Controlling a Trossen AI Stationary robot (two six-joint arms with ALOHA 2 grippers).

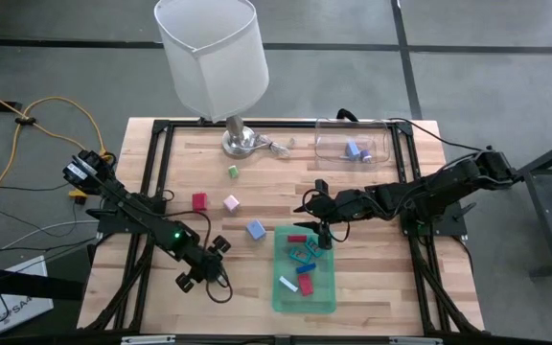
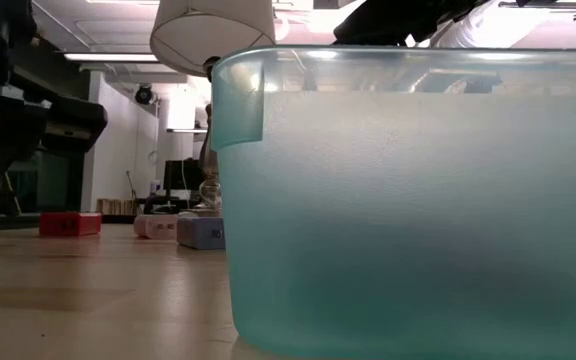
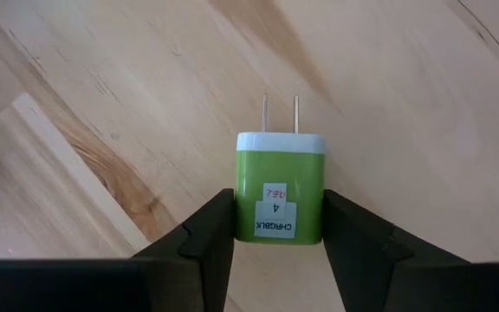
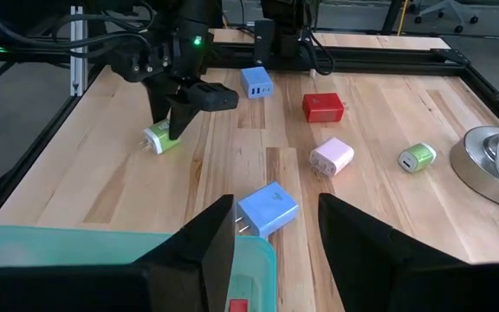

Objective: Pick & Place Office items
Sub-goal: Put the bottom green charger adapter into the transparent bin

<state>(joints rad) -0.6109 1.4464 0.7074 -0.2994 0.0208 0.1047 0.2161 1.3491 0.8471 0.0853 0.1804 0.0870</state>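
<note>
The left hand is low over the worktop and is clenched on a green plug-in charger block with a white end. In the left wrist view its two dark fingers press against the block's two long sides. The block's two metal prongs point away from the hand, and a white label faces up. In the right wrist view the same block lies on the wood directly under this hand.

The right hand hangs with its fingers spread and nothing between them. It is above the far end of the flat green translucent tray, which holds several small red, teal and white pieces. Just ahead of its fingertips, beside the tray's rim, lies a light-blue charger block. Further ahead are a pale pink charger block and a red rectangular block. Well off to one side of these is a small green and white cylinder-like piece.

Behind the right hand's arm, at the worktop's far edge, a clear plastic rectangular container holds a light-blue block and a small purple piece. Beside the container is a lamp with a white shade on a shiny metal base.

In the low view, the tray's wall fills most of the picture.
</note>
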